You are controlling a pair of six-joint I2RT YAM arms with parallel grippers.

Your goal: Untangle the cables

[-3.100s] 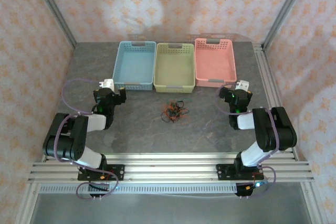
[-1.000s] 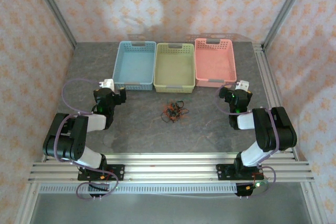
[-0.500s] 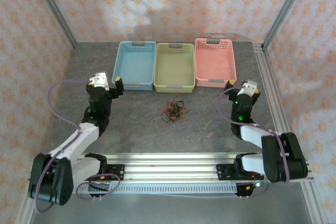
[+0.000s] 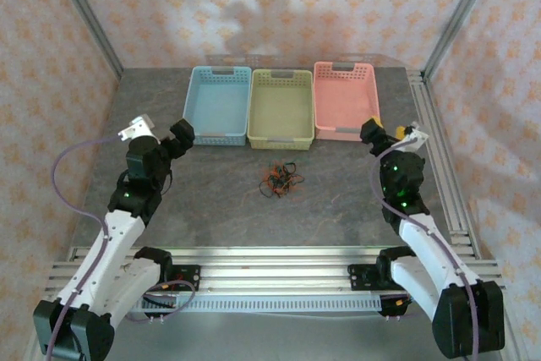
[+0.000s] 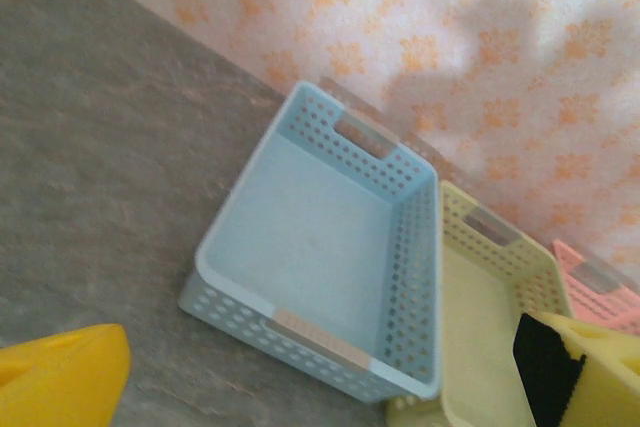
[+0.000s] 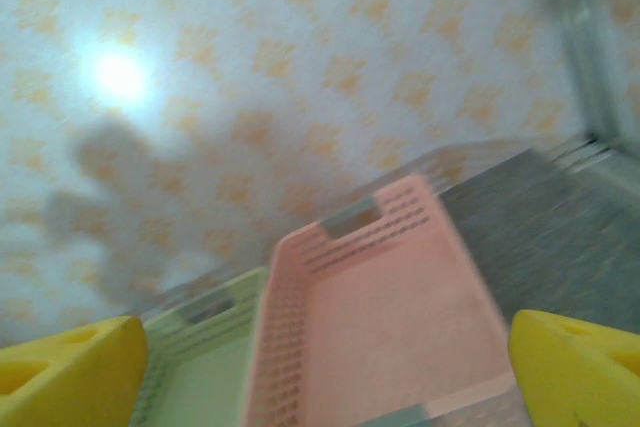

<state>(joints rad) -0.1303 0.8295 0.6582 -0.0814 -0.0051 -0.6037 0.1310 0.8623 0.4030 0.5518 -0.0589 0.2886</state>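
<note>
Orange-red and dark wires: the cables (image 4: 280,180) are seen as one small knotted clump on the grey table (image 4: 338,209). The clump lies between the two grippers, below both pairs of jaws and on the inner side of each, well apart from either. Nothing is held.

Left gripper (image 4: 162,137): jaws spread wide, with nothing between them. The blue basket (image 4: 216,70) is framed straight ahead of the jaws, between the two yellow fingers.

Right gripper (image 4: 387,134): jaws likewise stood wide apart and unloaded. The pink basket (image 4: 345,66) is seen ahead of them, and the green basket (image 4: 281,73) beside the left finger.

Placement, as judged:
- The clump is set in the open middle, where it can be reached from both sides. A two-arm pull is presumably intended.
- The baskets are lined up beyond the jaws, touching side by side, probably one for each freed wire.
- The jaws are kept apart in readiness for a pinch. Both wrists are aimed out at the baskets, so a downward and inward turn is judged necessary first.

Task judged not yet begun. The wires are thin and floppy, so a slip, or a whole-clump lift, is the risk.
</note>
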